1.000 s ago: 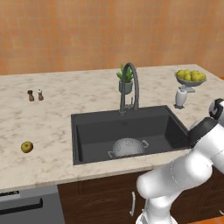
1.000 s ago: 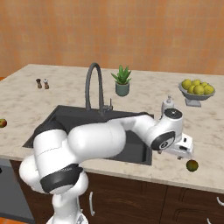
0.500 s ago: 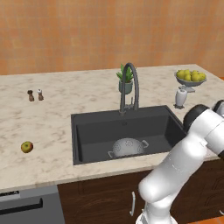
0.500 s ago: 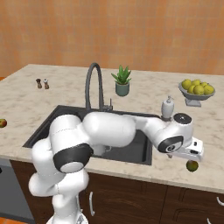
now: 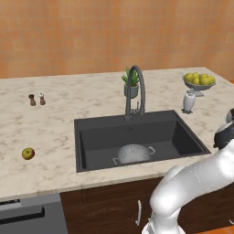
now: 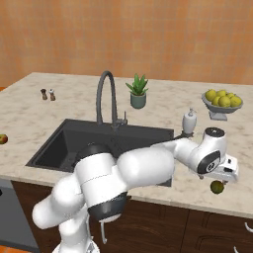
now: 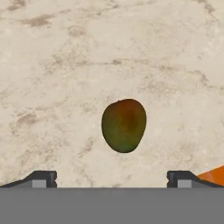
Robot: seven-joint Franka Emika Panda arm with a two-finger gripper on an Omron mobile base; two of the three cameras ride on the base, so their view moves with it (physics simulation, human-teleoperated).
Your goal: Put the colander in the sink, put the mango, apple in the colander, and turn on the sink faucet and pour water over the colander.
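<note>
- Since the earlier frames, the arm is seen swung further right and lower, so that the gripper [image 6: 223, 174] is now brought just above the mango [image 6: 216, 187] near the counter's front edge.
- Nothing else is seen moved: the colander [image 5: 133, 153] is already set in the sink [image 5: 96, 137], and the apple [image 5: 28, 153] is left on the counter [image 5: 59, 114], well apart to the left.
- The step in hand is judged to be the pick-up of the mango, first of the two fruits.
- In the hand view the mango [image 7: 124, 125] is centred between the fingertips [image 7: 41, 178], which are spread wide with nothing held.
- For the next move a straight descent is called for, until the mango is straddled; then the jaws are to be closed on it.
- The faucet [image 5: 135, 89] is not yet turned on.
</note>
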